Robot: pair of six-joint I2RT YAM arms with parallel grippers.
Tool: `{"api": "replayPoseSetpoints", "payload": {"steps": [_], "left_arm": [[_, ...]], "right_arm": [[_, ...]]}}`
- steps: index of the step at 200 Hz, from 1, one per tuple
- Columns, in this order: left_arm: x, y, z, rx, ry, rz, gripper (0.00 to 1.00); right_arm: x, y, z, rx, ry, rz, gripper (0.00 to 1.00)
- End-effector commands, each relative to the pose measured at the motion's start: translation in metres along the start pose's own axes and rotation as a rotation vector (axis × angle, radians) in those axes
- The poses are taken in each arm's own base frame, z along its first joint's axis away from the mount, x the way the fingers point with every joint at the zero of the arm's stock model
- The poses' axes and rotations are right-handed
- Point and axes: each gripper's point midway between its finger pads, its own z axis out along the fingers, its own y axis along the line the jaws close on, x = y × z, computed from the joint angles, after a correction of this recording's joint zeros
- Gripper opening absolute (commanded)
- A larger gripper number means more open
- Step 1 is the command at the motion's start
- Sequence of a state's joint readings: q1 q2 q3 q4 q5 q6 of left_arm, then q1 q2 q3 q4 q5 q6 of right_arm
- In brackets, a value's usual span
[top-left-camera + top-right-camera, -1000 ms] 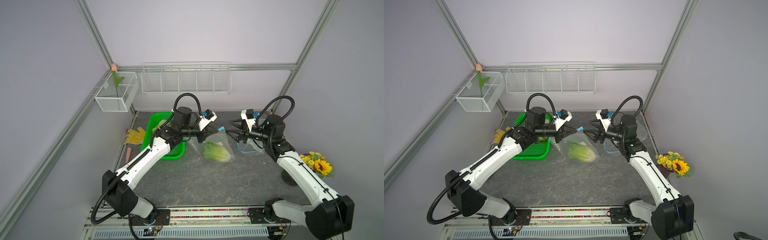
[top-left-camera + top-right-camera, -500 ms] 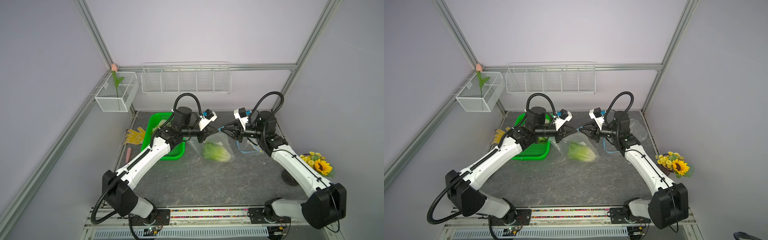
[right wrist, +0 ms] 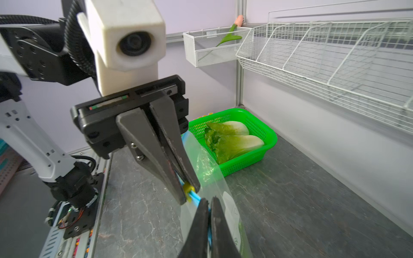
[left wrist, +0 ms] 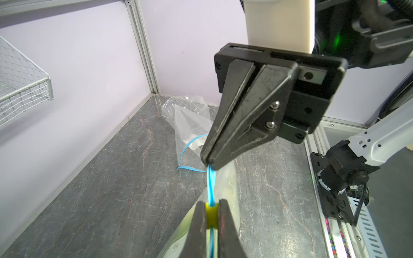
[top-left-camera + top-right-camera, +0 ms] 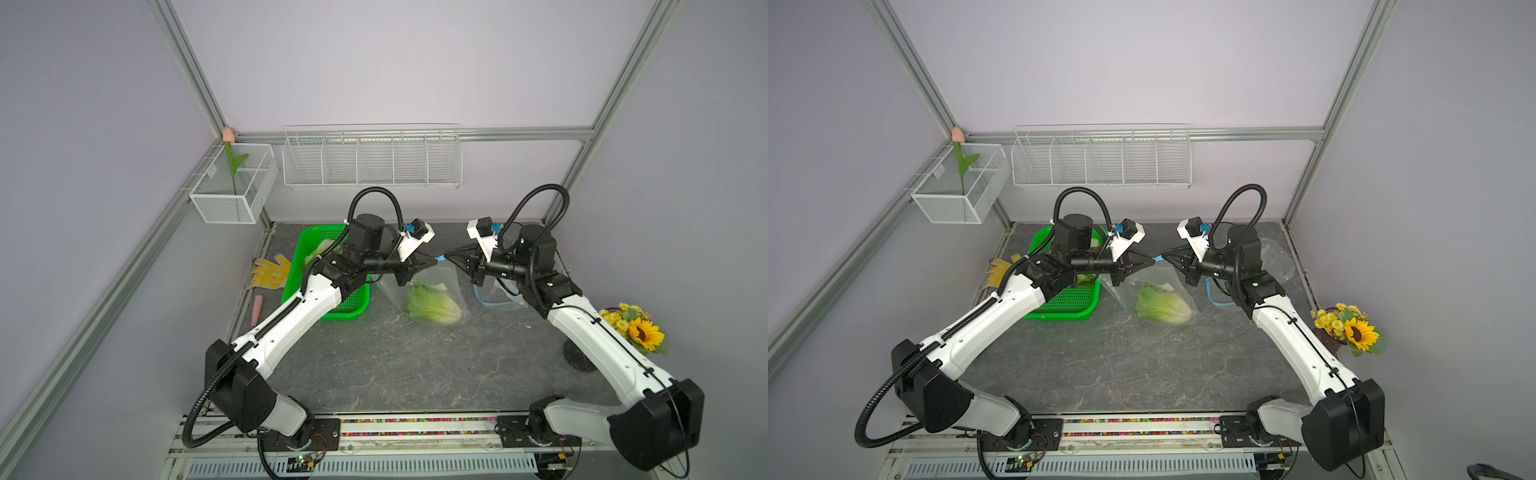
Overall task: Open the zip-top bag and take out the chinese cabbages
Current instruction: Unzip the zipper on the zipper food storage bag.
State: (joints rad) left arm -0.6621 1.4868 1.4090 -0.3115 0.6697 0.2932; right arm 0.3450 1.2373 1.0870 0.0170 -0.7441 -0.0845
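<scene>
The clear zip-top bag [image 5: 440, 282] hangs by its blue zip strip [image 4: 210, 183] between my two grippers. One chinese cabbage [image 5: 434, 306] lies in its bottom on the table, seen in both top views. My left gripper [image 4: 211, 206] is shut on the yellow slider [image 4: 211, 215]. My right gripper [image 3: 207, 202] is shut on the blue strip just beside it, tip to tip with the left [image 5: 432, 261]. Two more chinese cabbages [image 3: 232, 143] lie in the green basket [image 3: 257, 156].
An empty clear bag [image 4: 190, 125] with a blue strip lies behind the right arm. A yellow glove [image 5: 270, 272] and a pink stick [image 5: 257, 309] lie left of the basket. Sunflowers [image 5: 636, 328] stand at the right edge. A wire rack [image 5: 372, 160] hangs on the back wall.
My right gripper has moved left up to the left gripper's tip and closed on the blue zip strip. The left arm has held still.
</scene>
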Motion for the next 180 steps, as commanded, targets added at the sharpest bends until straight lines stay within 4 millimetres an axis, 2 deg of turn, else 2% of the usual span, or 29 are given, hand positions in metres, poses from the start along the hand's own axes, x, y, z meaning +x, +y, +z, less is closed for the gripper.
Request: {"api": "replayPoseSetpoints", "payload": {"steps": [1, 92, 95, 103, 147, 180], "left_arm": [[0.011, 0.002, -0.004, -0.014, 0.035, -0.008, 0.01], [0.029, 0.010, -0.021, -0.089, 0.091, -0.020, 0.01], [0.030, 0.011, -0.021, -0.091, 0.093, -0.023, 0.01], [0.031, 0.011, -0.023, -0.098, 0.095, -0.022, 0.01], [0.035, 0.015, -0.038, -0.141, 0.107, -0.032, 0.01], [0.036, 0.015, -0.050, -0.176, 0.110, -0.033, 0.01]], "right_arm": [[0.003, -0.034, -0.014, 0.207, 0.014, -0.044, 0.07], [-0.004, -0.059, -0.044, 0.298, -0.025, -0.025, 0.07], [-0.005, -0.067, -0.051, 0.325, -0.027, -0.022, 0.07], [-0.006, -0.071, -0.054, 0.340, -0.031, -0.021, 0.07], [-0.012, -0.084, -0.065, 0.381, -0.047, -0.030, 0.07], [-0.017, -0.095, -0.066, 0.394, -0.053, -0.035, 0.07]]}}
